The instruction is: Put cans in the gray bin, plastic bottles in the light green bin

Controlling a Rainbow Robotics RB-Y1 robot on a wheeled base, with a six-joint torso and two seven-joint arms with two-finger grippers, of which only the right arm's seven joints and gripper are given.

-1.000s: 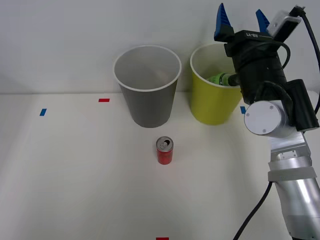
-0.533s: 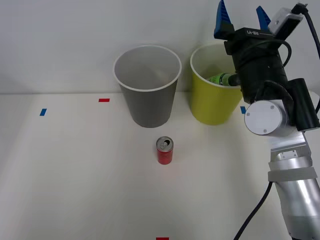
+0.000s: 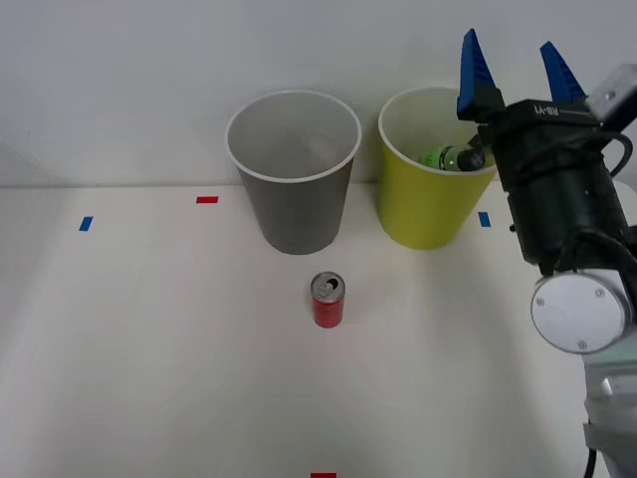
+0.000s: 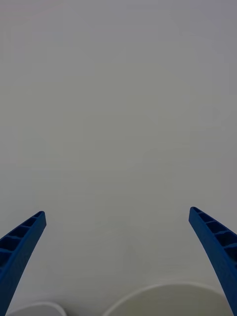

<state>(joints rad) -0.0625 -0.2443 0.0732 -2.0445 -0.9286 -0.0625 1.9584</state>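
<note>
White tabletop (image 3: 149, 349) and a blank pale wall are framing the scene; small red and blue tape marks (image 3: 207, 199) are dotting the surface.

Taking the tall yellow-green tapered plastic bin (image 3: 423, 214) as our landmark: we are noting that the right gripper (image 3: 518, 65), which stood over the bin's rim a second ago, is now drawing off toward the robot's right and a little toward the robot. Its ribbed blue fingers (image 3: 476, 65) are spread wide and carrying nothing; in the wrist view the gripper (image 4: 118, 261) is facing bare wall, with two white rims curving just beneath.

Inside the landmark bin, a bright green clear plastic bottle (image 3: 445, 157) is lying tilted against the white inner wall. We are judging the bottle drop done and the arm clearing away.

Just left of the landmark, the tall gray tapered bin with white rim (image 3: 294, 174) is standing apart from it, its pale inside showing no contents.

In front of both, nearer the gray bin, the small red metal can with silver top (image 3: 327, 299) is standing upright, pull-tab opening up. We are reading it as the next pick: smooth, rigid, cylindrical, easy to squeeze from the sides.
</note>
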